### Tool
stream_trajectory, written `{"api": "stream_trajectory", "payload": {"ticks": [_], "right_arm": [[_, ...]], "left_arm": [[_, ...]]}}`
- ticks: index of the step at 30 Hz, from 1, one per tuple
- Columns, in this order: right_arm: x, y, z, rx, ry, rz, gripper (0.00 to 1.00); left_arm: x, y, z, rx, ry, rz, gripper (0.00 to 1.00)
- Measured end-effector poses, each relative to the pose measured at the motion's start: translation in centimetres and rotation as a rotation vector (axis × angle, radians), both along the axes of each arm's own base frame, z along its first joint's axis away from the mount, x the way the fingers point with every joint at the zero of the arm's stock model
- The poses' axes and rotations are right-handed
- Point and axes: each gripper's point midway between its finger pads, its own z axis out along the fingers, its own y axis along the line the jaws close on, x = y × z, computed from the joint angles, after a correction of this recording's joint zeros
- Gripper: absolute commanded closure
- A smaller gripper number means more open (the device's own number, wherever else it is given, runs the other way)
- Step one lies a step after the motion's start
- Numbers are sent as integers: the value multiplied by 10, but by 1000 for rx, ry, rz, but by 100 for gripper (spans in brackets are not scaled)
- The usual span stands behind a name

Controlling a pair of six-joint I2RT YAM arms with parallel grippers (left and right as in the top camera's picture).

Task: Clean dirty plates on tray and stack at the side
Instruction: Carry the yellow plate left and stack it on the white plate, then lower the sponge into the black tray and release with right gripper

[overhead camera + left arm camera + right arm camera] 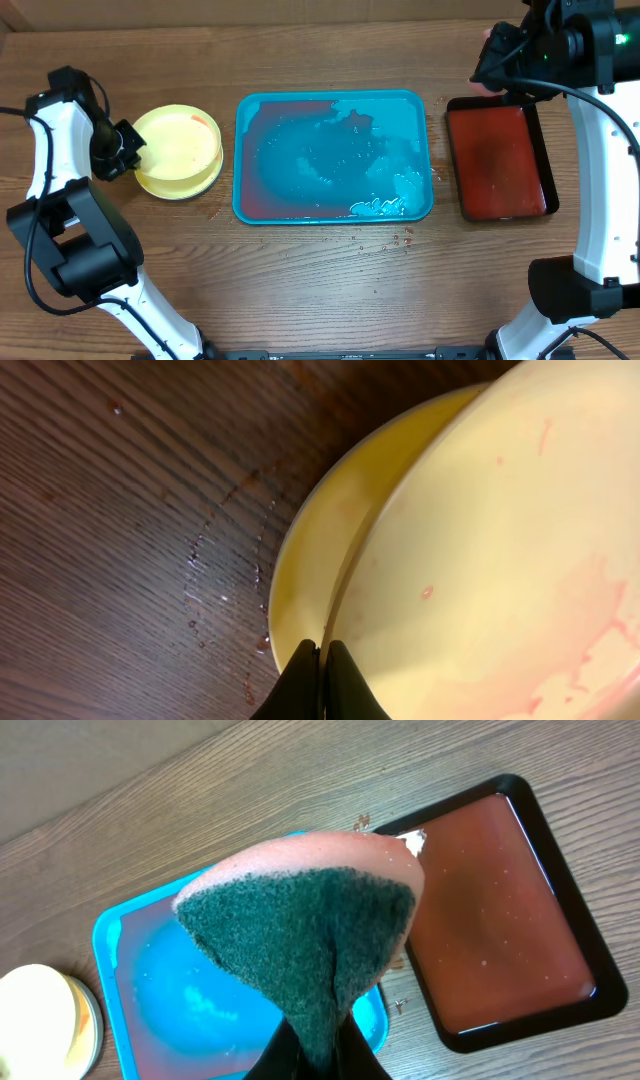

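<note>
The wooden table (pixel 330 290) carries three things in a row. In the middle lies the turquoise tray (pixel 262 170), holding no plate, only a thin wet film tinged red along its left and top edges, with white foam at the lower right corner. To its right is the black-rimmed red tray (pixel 500 160); its glossy floor may hold liquid, but that is hard to tell. The left gripper holds one plate above another on the table left of the turquoise tray, clear of it. The top one has a pale centre with faint pink smears. The left wrist view shows two yellow-green rims, and any further plate is hidden. The sponge (pixel 300 940), green scouring face towards the camera and pinkish foam behind, is mostly hidden in the overhead view by the right gripper (pixel 315 1055), whose fingers pinch it from below, above the top edge of the red tray. The left gripper (pixel 133 152) reaches in from the left, its fingers nearly closed on the top plate's rim.
</note>
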Motion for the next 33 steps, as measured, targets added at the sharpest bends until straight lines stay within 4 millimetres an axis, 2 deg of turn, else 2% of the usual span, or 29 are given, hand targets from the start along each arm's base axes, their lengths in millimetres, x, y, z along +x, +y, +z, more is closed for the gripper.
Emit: {"api": "stream_trajectory", "payload": {"ticks": [4, 5, 6, 8, 13, 15, 19, 23, 28, 31, 33], "right_arm": [[-2, 0, -1, -2, 9, 0, 96], [-2, 0, -1, -2, 10, 0, 96], [-2, 0, -1, -2, 10, 0, 96], [-2, 0, -1, -1, 10, 0, 96], [-1, 0, -1, -1, 7, 0, 95], [-1, -1, -1, -4, 5, -1, 92], [2, -7, 1, -35, -12, -16, 92], [9, -13, 5, -98, -44, 9, 91], [14, -18, -1, -172, -39, 90, 92], [18, -25, -22, -199, 17, 114, 93], [23, -34, -46, -212, 78, 113, 93]], "left_arm": [[-8, 2, -2, 18, 37, 1, 96], [-12, 3, -2, 25, 52, 2, 91], [-14, 4, -2, 34, 65, -1, 83], [-18, 7, -2, 53, 84, -12, 60], [-20, 12, -1, 82, 98, -40, 32], [-21, 12, -1, 83, 100, -56, 20], [-22, 1, 2, 21, 98, -150, 0], [-7, -16, 27, -45, 31, -254, 0], [38, -48, 81, -73, -164, -430, 0], [59, -75, 104, -82, -258, -525, 0], [69, -97, 111, -89, -297, -588, 0]]}}
